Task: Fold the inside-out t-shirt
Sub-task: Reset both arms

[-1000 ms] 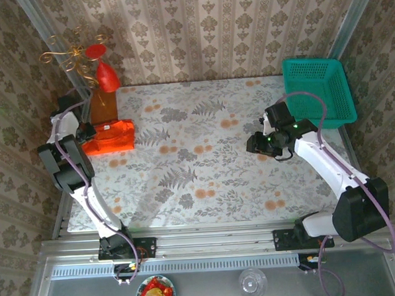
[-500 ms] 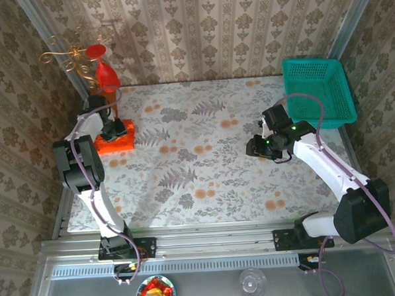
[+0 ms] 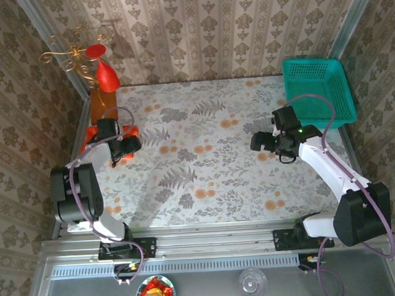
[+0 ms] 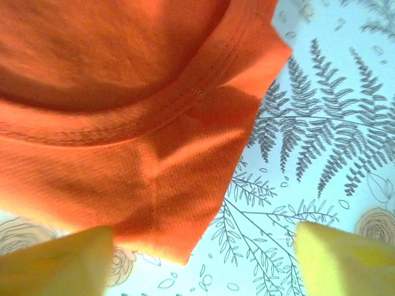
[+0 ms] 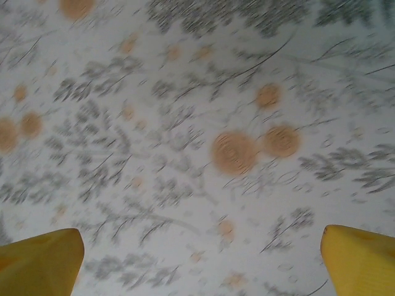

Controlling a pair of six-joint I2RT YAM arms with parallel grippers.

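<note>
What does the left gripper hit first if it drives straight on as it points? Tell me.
Probably the folded corner of the t-shirt, which lies just ahead of the open left gripper. The table is bare right beside it. Depth is unclear.

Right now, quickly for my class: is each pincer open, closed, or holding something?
Left pincer: open, empty, over a corner of the t-shirt.
Right pincer: open, empty, above the table.
</note>
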